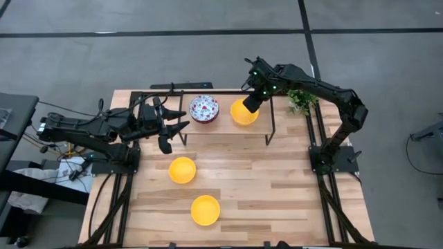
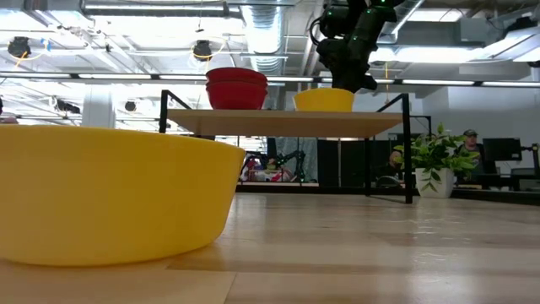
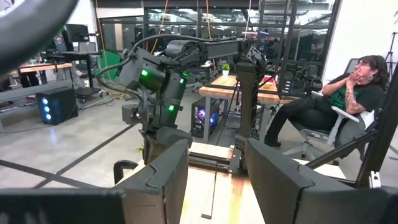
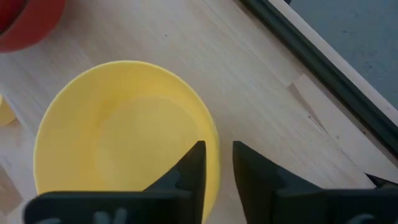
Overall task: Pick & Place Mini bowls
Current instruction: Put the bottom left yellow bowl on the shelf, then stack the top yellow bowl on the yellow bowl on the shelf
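A plain yellow mini bowl sits on the raised shelf at the far side of the table, and my right gripper is at its rim, opening. Beside it on the shelf stands a stack of red speckled bowls, seen in the low view as red bowls. Two more yellow bowls rest on the table top. My left gripper hovers open near the shelf's left end, touching nothing. My right gripper is letting go of the yellow bowl's rim, one finger inside the bowl and the other finger outside. It comes from above, slanting down. In the low view the bowl stands upright on the shelf board.
A small green plant stands at the shelf's right end, close to the right arm. The shelf's dark frame legs rise from the table. One yellow bowl fills the low view's near left. A seated person is beyond the table.
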